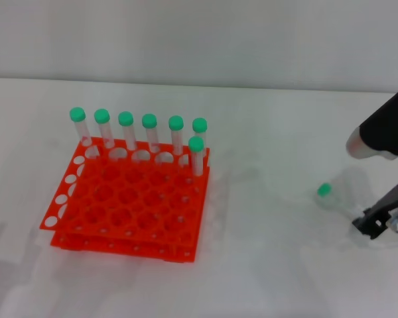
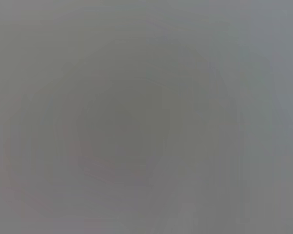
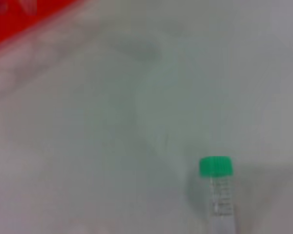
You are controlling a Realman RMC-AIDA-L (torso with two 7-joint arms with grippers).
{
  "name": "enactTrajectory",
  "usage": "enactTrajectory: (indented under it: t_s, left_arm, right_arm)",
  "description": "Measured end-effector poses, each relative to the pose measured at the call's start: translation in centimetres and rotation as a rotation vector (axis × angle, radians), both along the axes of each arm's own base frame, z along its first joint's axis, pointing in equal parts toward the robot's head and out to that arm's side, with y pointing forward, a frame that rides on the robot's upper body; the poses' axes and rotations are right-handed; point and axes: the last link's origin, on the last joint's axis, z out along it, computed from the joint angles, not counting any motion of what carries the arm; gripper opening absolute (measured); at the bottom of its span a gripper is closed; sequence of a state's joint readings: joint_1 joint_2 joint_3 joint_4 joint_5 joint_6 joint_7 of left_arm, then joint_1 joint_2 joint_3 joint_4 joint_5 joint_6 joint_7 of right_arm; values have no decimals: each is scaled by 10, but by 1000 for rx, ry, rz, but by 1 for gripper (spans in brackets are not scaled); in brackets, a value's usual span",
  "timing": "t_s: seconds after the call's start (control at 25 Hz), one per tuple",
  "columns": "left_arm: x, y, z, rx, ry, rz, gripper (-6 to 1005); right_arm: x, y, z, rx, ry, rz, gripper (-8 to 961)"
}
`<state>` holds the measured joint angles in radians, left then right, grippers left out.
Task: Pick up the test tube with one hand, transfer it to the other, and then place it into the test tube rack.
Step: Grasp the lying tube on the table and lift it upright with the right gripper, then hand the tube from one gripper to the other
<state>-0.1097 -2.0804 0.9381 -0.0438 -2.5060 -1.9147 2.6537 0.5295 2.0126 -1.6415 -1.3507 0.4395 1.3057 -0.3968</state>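
Observation:
The test tube (image 1: pixel 336 201) is at the right of the table, its green cap pointing toward the rack. My right gripper (image 1: pixel 371 225), low over the table at the right edge, is shut on the tube's lower end. In the right wrist view the test tube (image 3: pixel 219 192) shows cap and ribbed neck; my fingers are hidden there. The orange-red test tube rack (image 1: pixel 129 205) sits at the left, and a corner of the rack (image 3: pixel 19 17) also shows in the right wrist view. My left gripper is out of view; the left wrist view shows only blank grey.
Several green-capped tubes (image 1: pixel 149 136) stand upright along the rack's far row, and one more (image 1: pixel 196 156) stands just in front at its right end. White table (image 1: pixel 265 265) lies between the rack and my right gripper.

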Motion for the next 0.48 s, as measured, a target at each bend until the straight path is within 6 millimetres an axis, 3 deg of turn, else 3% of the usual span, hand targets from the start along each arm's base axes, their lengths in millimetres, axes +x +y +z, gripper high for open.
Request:
enactTrajectory:
  t_s: [0.24, 0.48]
  left_arm:
    - [5, 7, 2, -128, -54, -104, 612]
    - [15, 30, 10, -361, -141, -249, 611]
  right_arm:
    - [-17, -1, 27, 102, 86, 112, 200]
    - [-40, -16, 51, 199, 281, 350, 200]
